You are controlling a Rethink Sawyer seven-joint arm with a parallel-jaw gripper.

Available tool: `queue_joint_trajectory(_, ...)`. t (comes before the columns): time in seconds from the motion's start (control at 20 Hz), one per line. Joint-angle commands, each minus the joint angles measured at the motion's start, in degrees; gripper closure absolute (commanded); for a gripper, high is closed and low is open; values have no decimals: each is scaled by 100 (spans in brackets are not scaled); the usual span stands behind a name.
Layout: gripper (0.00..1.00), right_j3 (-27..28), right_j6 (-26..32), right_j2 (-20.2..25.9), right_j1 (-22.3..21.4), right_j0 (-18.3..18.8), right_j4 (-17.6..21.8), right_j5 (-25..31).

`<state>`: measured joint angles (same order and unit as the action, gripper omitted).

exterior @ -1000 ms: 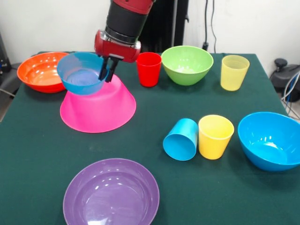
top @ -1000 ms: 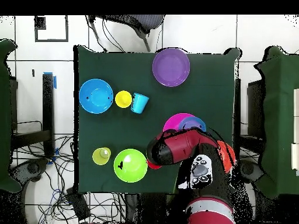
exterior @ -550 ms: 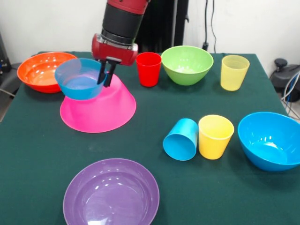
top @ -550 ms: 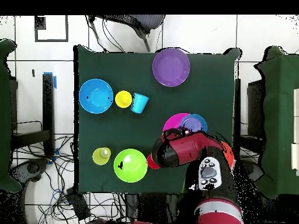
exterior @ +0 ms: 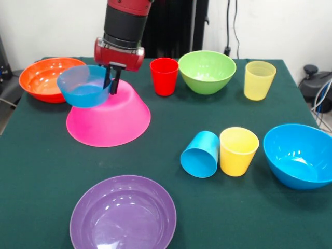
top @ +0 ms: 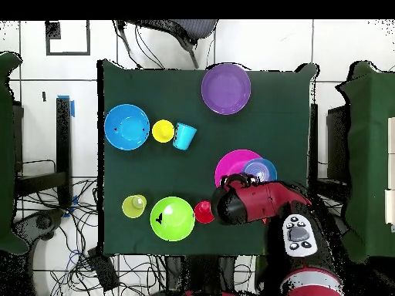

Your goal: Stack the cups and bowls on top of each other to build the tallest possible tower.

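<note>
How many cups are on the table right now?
4: red cup beside the green bowl, pale yellow cup far right, blue cup tipped over against the upright yellow cup.

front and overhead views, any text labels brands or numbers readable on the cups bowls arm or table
None can be read.
The cups and bowls, such as the red cup and the purple bowl, are plain.
The arm and the gripper show no legible marking.
The table carries no sign.

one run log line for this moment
pincer: shut on small blue bowl rim | bowl: upright, held over edge of upturned pink bowl | blue cup: on its side | other cups: upright, unstacked
</note>
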<state>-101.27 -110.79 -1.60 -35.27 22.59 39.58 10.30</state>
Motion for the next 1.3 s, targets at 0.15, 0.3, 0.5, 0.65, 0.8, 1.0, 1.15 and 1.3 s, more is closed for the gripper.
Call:
queue_joint_trajectory(0.15,100,-518,144,1443,-180,480,-437,479)
queue_joint_trajectory(0.3,100,-620,271,1739,-288,697,-470,494)
queue_joint_trajectory(0.5,100,-665,319,1892,-384,787,-499,615)
queue_joint_trajectory(0.65,100,-733,389,2064,-420,914,-526,681)
queue_joint_trajectory(0.8,100,-782,425,2182,-458,1009,-573,789)
queue_joint_trajectory(1.0,100,-743,337,2156,-442,957,-598,934)
queue_joint_trajectory(1.15,100,-640,250,2013,-348,822,-543,1006)
queue_joint_trajectory(1.3,100,-549,252,1878,-309,703,-500,1214)
